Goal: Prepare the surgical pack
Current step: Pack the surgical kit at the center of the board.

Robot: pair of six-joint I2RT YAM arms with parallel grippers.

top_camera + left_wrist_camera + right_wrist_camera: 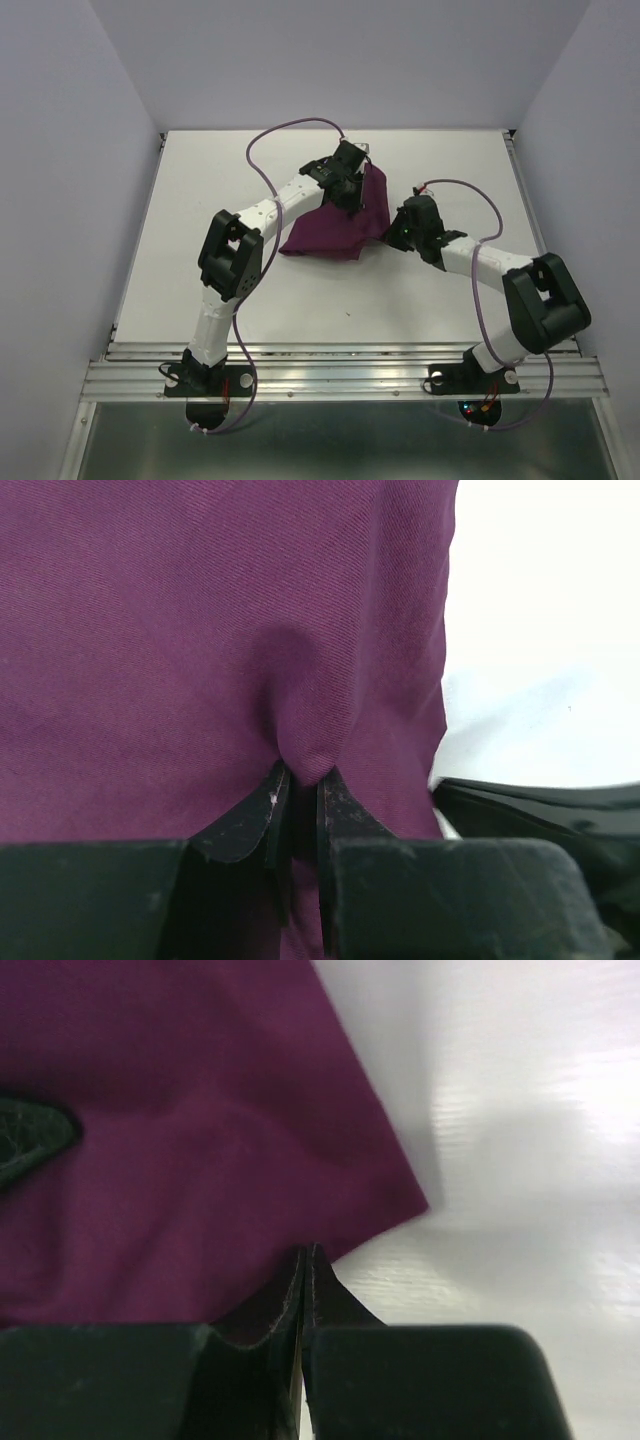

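Your left gripper [297, 780] pinches a fold of the cloth [200, 630]; your right gripper [305, 1255] sits closed at its edge. Folding looks half done.

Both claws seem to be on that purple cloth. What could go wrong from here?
1. The left gripper pinches only a small fold of the purple cloth, so a pull might slip it free.
2. The right gripper is shut right at the cloth's edge. It is unclear whether it caught any fabric, so it might come away empty.
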